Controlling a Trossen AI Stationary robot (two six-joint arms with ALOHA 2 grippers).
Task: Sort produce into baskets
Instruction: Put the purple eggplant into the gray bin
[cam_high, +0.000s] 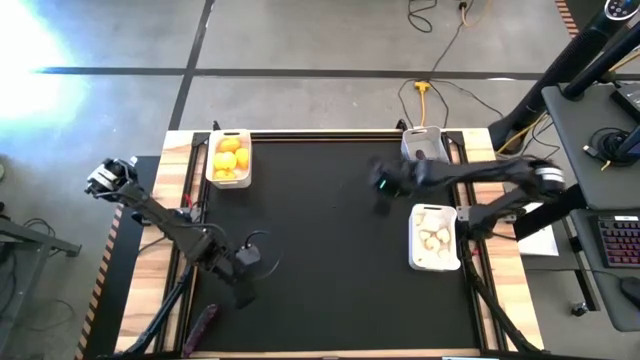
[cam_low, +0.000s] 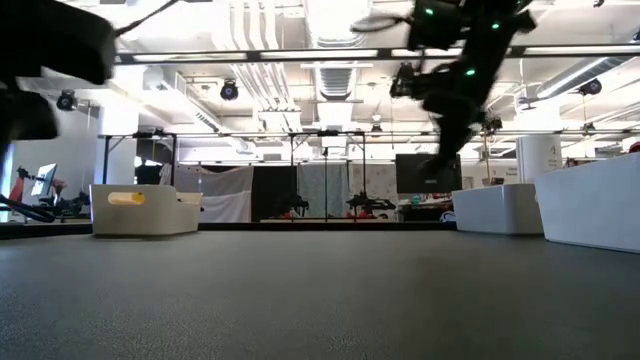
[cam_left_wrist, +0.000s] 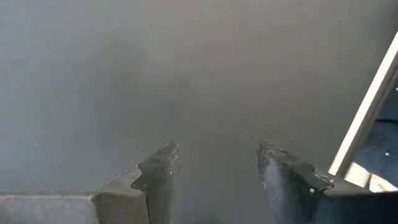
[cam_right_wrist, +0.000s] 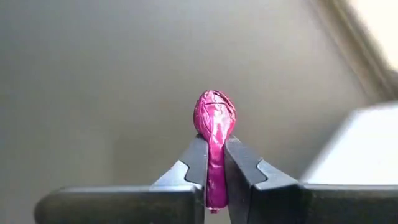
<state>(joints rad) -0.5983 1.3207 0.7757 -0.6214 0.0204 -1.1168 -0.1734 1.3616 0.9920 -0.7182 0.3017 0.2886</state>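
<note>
wrinkled magenta eggplant piece pinched in right gripper; left gripper open, empty.

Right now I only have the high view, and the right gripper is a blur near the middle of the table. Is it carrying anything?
Observer: Yes. In the right wrist view, the right gripper is shut on a purple eggplant piece.
Operator: How is the piece seated?
Observer: The fingers clamp its narrow lower part, and its rounded end sticks out past the fingertips.
Operator: And the left gripper?
Observer: The left gripper is open with nothing between its fingers, and only bare tabletop lies ahead of it.
</note>
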